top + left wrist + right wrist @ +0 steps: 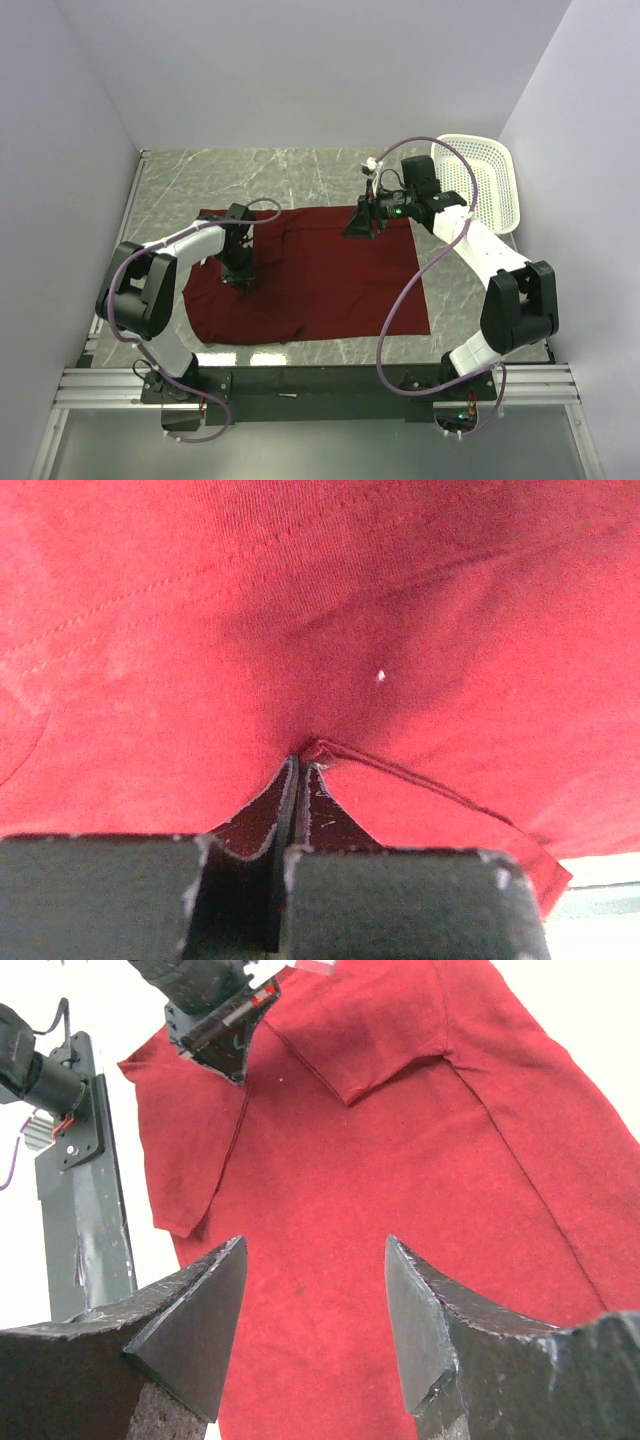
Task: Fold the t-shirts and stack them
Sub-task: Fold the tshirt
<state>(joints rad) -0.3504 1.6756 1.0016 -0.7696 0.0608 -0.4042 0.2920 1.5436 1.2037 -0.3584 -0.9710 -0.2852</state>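
Note:
A dark red t-shirt point(320, 275) lies spread on the marble table, with part of it folded over near its top middle. My left gripper point(238, 278) points down onto the shirt's left part. In the left wrist view its jaws point(302, 762) are shut, with a thin edge of the t-shirt point(400, 630) pinched at the tips. My right gripper point(358, 224) hovers over the shirt's back part, right of its middle. Its fingers point(315, 1250) stand open over the t-shirt point(400, 1130) with nothing between them. The left gripper point(215, 1025) also shows there at the top left.
A white mesh basket point(482, 180) stands at the back right of the table, close behind the right arm. Grey walls close in the left, back and right sides. The black mounting rail point(320, 382) runs along the near edge.

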